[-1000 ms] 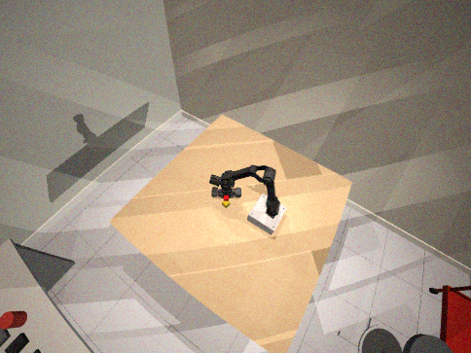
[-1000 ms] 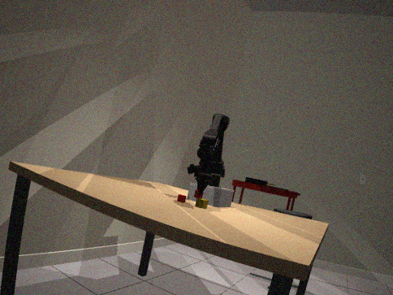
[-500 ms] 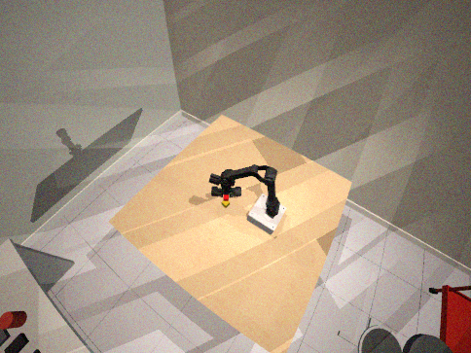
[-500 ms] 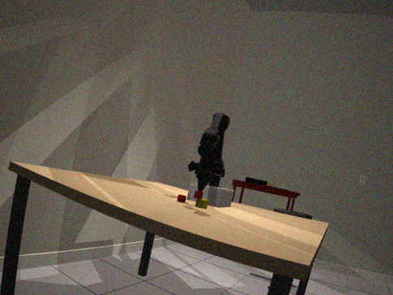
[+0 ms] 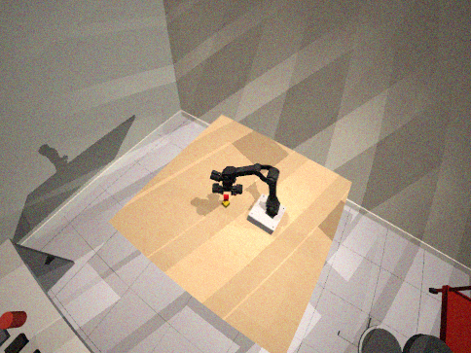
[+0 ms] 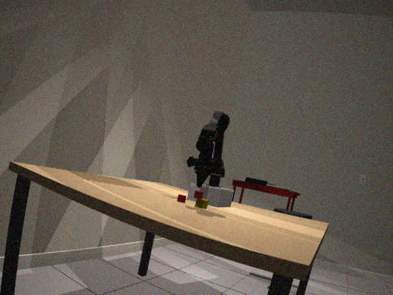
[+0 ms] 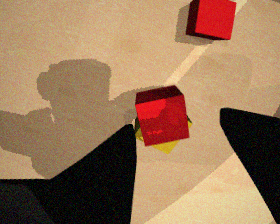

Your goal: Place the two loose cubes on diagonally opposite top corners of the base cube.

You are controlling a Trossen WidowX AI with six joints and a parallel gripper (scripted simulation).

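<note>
Red is the colour of both loose cubes, and yellow that of the base cube (image 5: pixel 226 203) (image 6: pixel 201 203) (image 7: pixel 168 147), which is found standing on the wooden bench (image 5: pixel 243 277) (image 6: pixel 264 232). One red cube, the upper one (image 5: pixel 226 196) (image 6: pixel 198 194) (image 7: pixel 162 121), is seen on top of the yellow cube, set off towards one side and turned relative to it, so that parts of the yellow are left exposed in the wrist view. Its top face appears roughly level. The second red cube (image 6: pixel 181 198) (image 7: pixel 215 20) is found lying directly on the bench, apart from the stacked pair; from above it is hidden by the arm. The hand (image 5: pixel 227 193) (image 6: pixel 200 184) (image 7: pixel 178 123) is held above the stack with its fingers parted, a visible space being shown between each finger and the upper cube; nothing is clamped. The arm is carried by a pale, box-shaped base (image 5: pixel 251 217) (image 6: pixel 221 197) beside the cubes. Two round, dark-topped objects are noted on the floor at the edge of the top view; whether they are containers, and whether anything is held inside, cannot be determined. One corner position remains to be capped.
</note>
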